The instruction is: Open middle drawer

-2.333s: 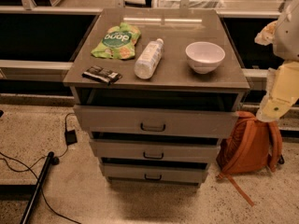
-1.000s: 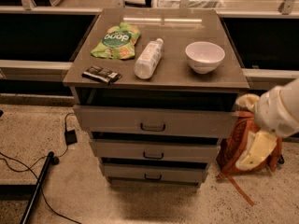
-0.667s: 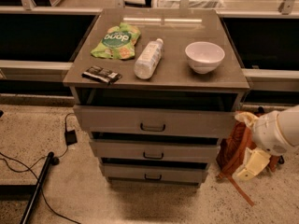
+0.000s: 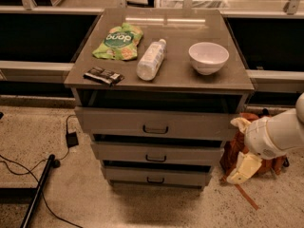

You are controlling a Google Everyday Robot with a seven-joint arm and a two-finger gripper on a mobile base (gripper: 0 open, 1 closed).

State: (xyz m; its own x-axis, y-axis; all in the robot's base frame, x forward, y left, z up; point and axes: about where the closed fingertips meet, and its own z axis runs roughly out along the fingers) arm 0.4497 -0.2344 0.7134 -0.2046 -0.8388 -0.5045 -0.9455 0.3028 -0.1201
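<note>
Since the gripper (image 4: 242, 168) hung right of the cabinet (image 4: 176, 28), wide open, it needed to square onto the middle drawer (image 4: 118, 152) handle (image 4: 156, 158).

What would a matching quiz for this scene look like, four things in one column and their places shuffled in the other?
Things
1. white bowl
2. green snack bag
3. middle drawer
4. gripper

Places
A. low down, to the right of the cabinet, clear of the drawer fronts
B. back left of the cabinet top
C. right side of the cabinet top
D. second of three fronts, nothing touching its handle

Pairs: 1-C, 2-B, 3-D, 4-A
</note>
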